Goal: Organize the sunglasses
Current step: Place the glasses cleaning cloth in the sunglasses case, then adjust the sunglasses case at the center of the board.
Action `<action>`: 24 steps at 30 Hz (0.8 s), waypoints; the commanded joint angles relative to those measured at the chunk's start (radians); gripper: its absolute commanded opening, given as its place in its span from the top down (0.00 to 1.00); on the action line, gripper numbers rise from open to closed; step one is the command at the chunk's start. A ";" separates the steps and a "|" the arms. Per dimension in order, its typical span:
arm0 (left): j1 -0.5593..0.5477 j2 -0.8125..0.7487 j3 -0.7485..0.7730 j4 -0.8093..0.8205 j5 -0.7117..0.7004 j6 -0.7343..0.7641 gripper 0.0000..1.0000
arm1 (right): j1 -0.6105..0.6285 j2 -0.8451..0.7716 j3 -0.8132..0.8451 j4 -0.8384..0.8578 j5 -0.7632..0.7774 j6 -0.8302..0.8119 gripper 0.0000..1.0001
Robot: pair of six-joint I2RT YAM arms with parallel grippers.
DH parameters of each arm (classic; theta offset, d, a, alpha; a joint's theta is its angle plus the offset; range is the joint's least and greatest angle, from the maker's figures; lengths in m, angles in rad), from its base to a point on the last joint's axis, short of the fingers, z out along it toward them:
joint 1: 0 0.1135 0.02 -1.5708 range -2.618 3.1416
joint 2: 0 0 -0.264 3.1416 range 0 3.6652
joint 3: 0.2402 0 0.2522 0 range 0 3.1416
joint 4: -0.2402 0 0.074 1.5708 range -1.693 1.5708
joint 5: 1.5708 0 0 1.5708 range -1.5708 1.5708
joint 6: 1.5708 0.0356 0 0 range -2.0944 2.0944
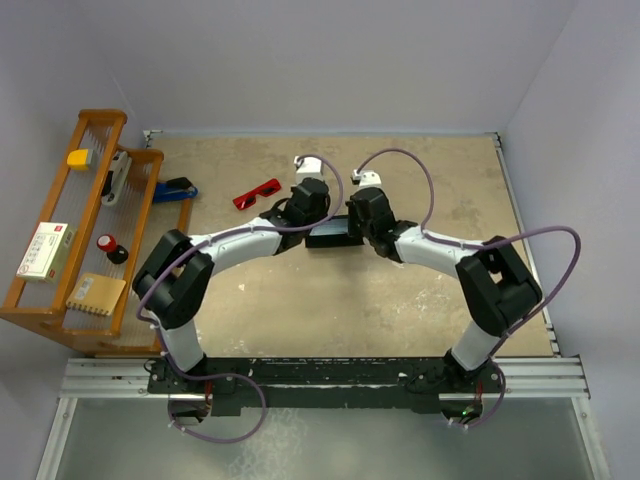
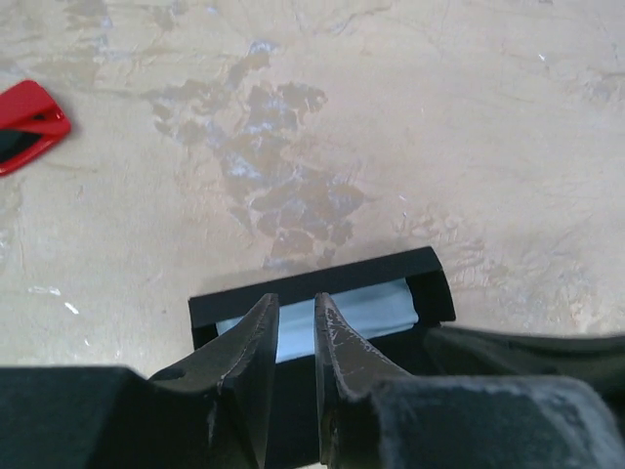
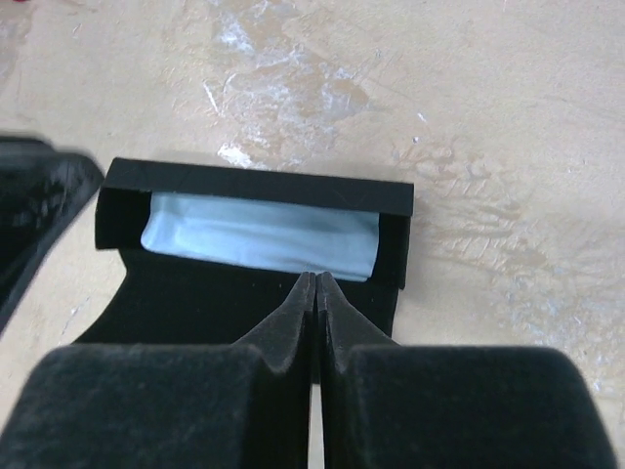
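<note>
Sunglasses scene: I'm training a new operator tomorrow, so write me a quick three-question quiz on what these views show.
1. True or false: the black case is closed.
2. Fill in: the cloth lying inside the case is light ____.
3. Pick one. The red sunglasses are:
A) inside the case
B) on the table, apart from the case
C) under the cloth

Key: 1 false, it is open; 2 blue; 3 B.
</note>
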 commanded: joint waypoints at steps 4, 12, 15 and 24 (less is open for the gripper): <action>0.054 0.085 0.073 0.027 0.052 0.060 0.83 | 0.023 -0.134 -0.071 -0.017 -0.017 0.007 1.00; 0.094 0.205 0.150 0.038 0.098 0.086 0.94 | 0.066 -0.222 -0.176 -0.054 -0.007 0.036 1.00; 0.103 0.221 0.168 0.039 0.098 0.096 0.94 | 0.069 -0.242 -0.215 -0.044 -0.022 0.053 1.00; 0.117 0.289 0.229 0.020 0.160 0.116 0.94 | 0.078 -0.183 -0.240 -0.027 -0.021 0.093 1.00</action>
